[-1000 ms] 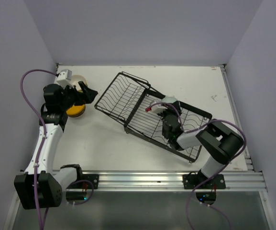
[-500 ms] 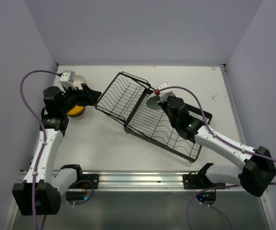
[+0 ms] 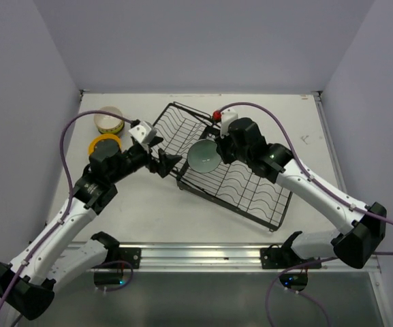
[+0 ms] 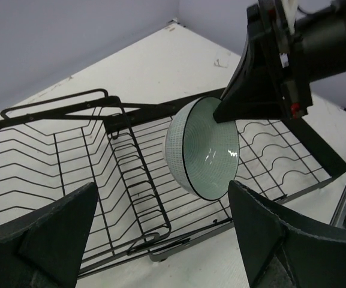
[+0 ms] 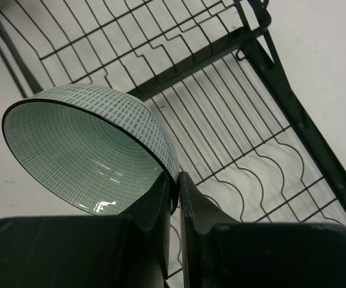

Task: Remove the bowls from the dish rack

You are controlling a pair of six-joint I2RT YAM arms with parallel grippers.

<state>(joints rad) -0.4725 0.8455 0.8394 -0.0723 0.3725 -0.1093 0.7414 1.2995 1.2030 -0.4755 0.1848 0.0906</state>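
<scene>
Right gripper (image 5: 174,183): fingers pinched tight on the rim of the pale teal bowl (image 5: 89,144), one finger inside the rim, one outside. The bowl is tilted on edge and lifted clear of the wires. It has a dark rim line and fine dashes on the outer wall.

From the top view the bowl hangs over the dish rack (image 3: 254,194), about where the basket-like section meets the flat wavy-wire section. The rack lies diagonally across the bench, basket end toward the middle of the far edge, flat end toward the near right corner.

Left gripper (image 3: 163,154): jaws spread wide, nothing between them. It sits just beside the basket section's near-left side and points at the held bowl.

Far left corner: a cream bowl (image 3: 109,122) sits on the bench top, with an orange-yellow bowl (image 3: 105,144) just beside it on the near side. Both are well apart from the rack.
</scene>
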